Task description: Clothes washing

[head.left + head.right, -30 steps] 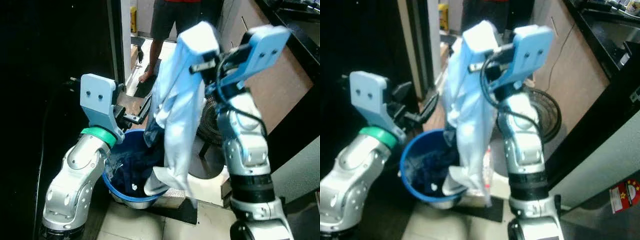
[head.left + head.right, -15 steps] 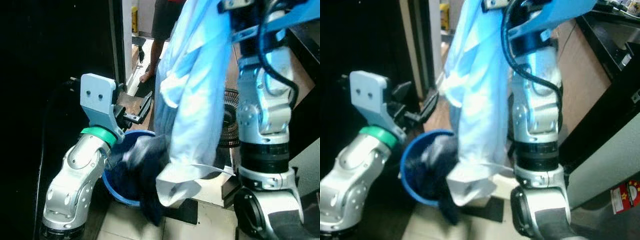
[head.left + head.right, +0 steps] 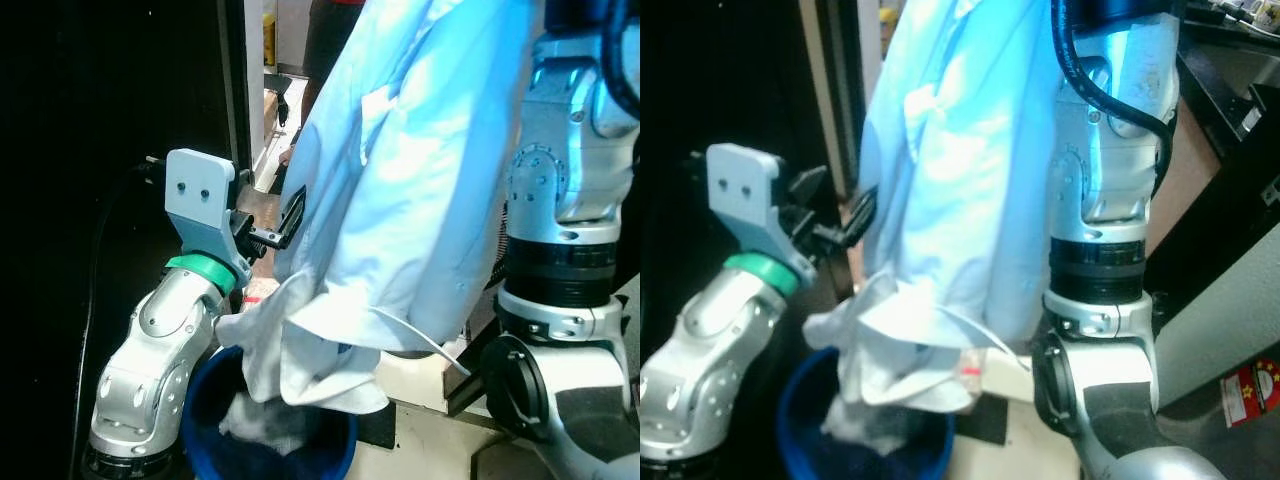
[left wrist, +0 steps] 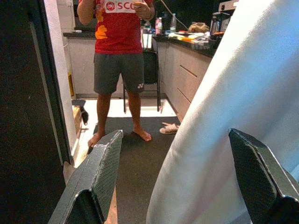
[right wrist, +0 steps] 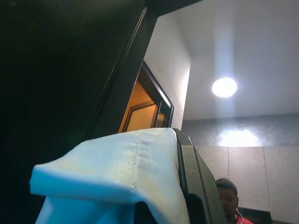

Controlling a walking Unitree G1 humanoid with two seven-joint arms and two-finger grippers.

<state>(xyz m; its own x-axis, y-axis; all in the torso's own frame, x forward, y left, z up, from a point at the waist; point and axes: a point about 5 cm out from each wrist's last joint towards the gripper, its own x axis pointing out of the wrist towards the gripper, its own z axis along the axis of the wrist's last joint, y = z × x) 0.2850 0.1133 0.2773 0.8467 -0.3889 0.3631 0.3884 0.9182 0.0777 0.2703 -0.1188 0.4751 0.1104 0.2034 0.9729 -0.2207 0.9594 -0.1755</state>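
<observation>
Nearest to me, the blue bucket (image 3: pixel 270 445) sits low at my feet, with the shirt's hem and some pale cloth bunched inside its rim. What lies deeper in it I can't make out.

My right arm is raised high, and my right gripper (image 5: pixel 187 186) is pinched on a folded edge of the light blue shirt (image 3: pixel 400 200); the wrist view shows cloth draped over one black finger. The shirt hangs in a long drape from there to the bucket, right in front of my head camera.

It's soft, limp and light, and I judge it will swing and fold on itself, so a seam or collar edge is the place to hold, not loose middle fabric. A thin pinch like this could slip.

My left gripper (image 4: pixel 182 179) is just beside the hanging cloth, fingers wide apart and empty, the shirt brushing past one finger.

Farther off, a person (image 4: pixel 119 70) in a red top and dark shorts stands barefoot on the kitchen floor beyond the doorway. The shirt hides most of what's behind it.
</observation>
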